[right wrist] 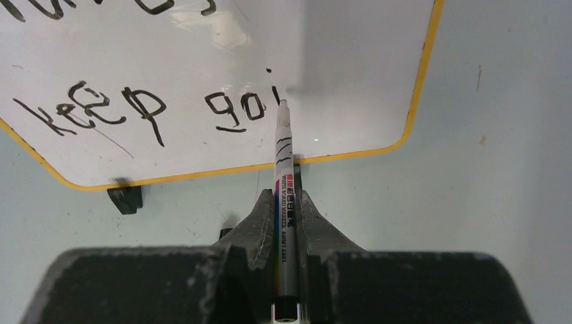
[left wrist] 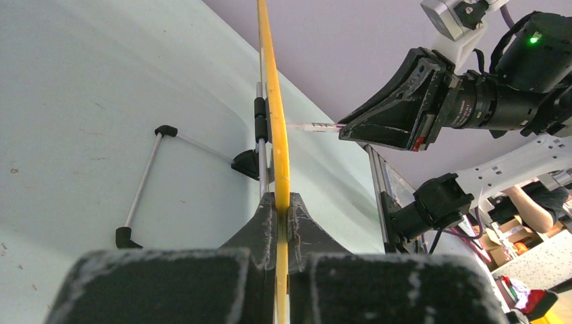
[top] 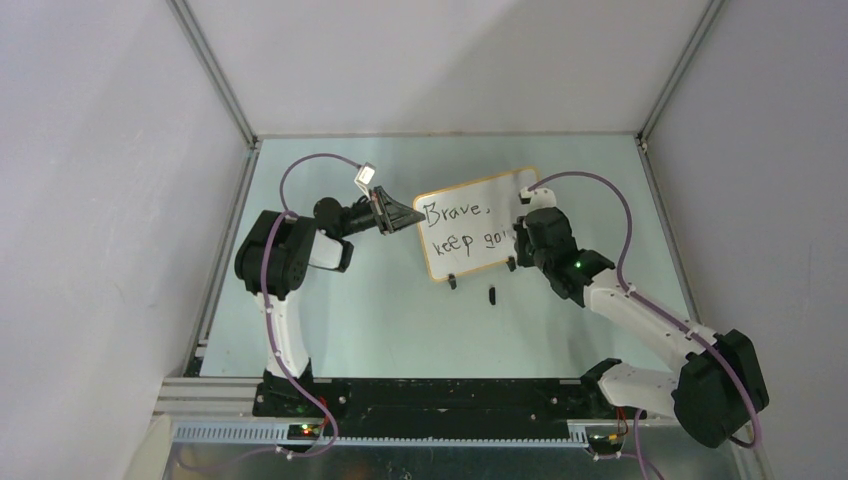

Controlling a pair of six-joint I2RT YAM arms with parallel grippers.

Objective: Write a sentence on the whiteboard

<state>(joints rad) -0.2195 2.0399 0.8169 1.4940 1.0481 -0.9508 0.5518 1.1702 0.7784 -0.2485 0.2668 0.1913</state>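
Where two robot arms meet over a pale green table, we see a small whiteboard standing propped and tilted near the middle. From above, the left arm reaches in from the left and the right arm from the right, with the board between them.

The left gripper is closed tight on the board's left edge, its fingers pinching the orange-yellow frame. We judge that this grip braces the board so it does not slide or tip under the push of writing.

The right gripper is closed around a slim whiteboard marker. The marker lies along the fingers with its tip aimed at the board's face, which lets the wrist steer each stroke.

The sentence runs in black handwriting over two lines: "Brave," above and "keep goi" below. The marker tip sits beside the last letter, and we cannot tell whether it touches the board. By our judgement the writing is mostly done, with only the end of the lower line left.

A black clip foot shows under the lower edge. A small dark piece, perhaps the marker's cap, lies on the table just in front.
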